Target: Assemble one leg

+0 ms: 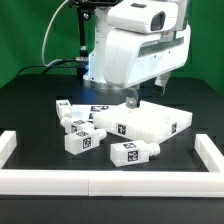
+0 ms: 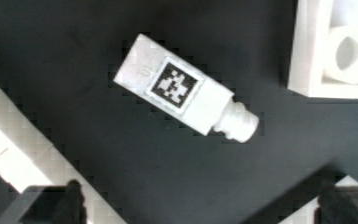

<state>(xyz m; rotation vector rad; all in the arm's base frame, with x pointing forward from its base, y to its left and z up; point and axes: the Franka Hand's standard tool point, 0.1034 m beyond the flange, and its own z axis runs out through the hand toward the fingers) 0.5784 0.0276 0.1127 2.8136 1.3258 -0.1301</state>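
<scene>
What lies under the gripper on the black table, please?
One leg lies flat on the black table below the open gripper, its tag face up, apart from the large white square piece. The leg's lower face and the table under it are covered.

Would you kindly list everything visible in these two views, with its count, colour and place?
leg: four, white with black-and-white tags; three clustered toward the exterior view's left, one at the front by the large square piece.
large square piece: one, white, raised rim; middle of the table.
marker board: one, white with tags; apparently lying flat behind the legs.
border rail: white; along the table's front and both sides.
table: one, black.
arm: one, white; over the large square piece.
gripper: one, dark; open, holding nothing, above the large square piece's back edge.
</scene>
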